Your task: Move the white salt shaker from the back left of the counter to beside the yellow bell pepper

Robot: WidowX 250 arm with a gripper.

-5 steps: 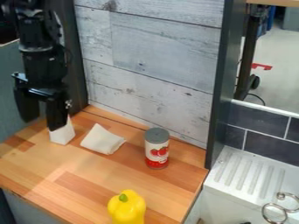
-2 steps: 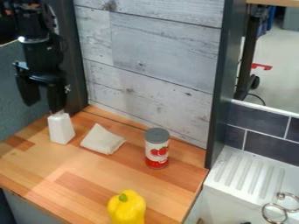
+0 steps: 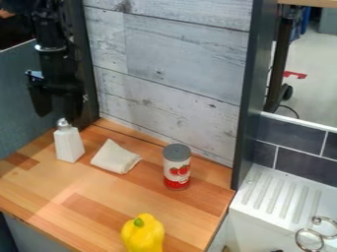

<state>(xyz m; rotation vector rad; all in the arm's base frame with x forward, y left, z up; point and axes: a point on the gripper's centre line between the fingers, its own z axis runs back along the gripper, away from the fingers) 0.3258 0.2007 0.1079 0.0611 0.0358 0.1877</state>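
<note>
The wooden tabletop (image 3: 39, 189) carries a white bottle (image 3: 68, 144), a cloth (image 3: 115, 157), a can (image 3: 176, 167) near its back-right corner and, frontmost, a yellow pepper (image 3: 143, 235).

Yellow pepper (image 3: 143, 235), base cut off

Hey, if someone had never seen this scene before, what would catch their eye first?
Probably the bright yellow pepper at the wooden counter's near edge, then the red-and-white can standing toward the right. The black gripper also stands out at the upper left, hanging above a white bottle with a silvery top.
</note>
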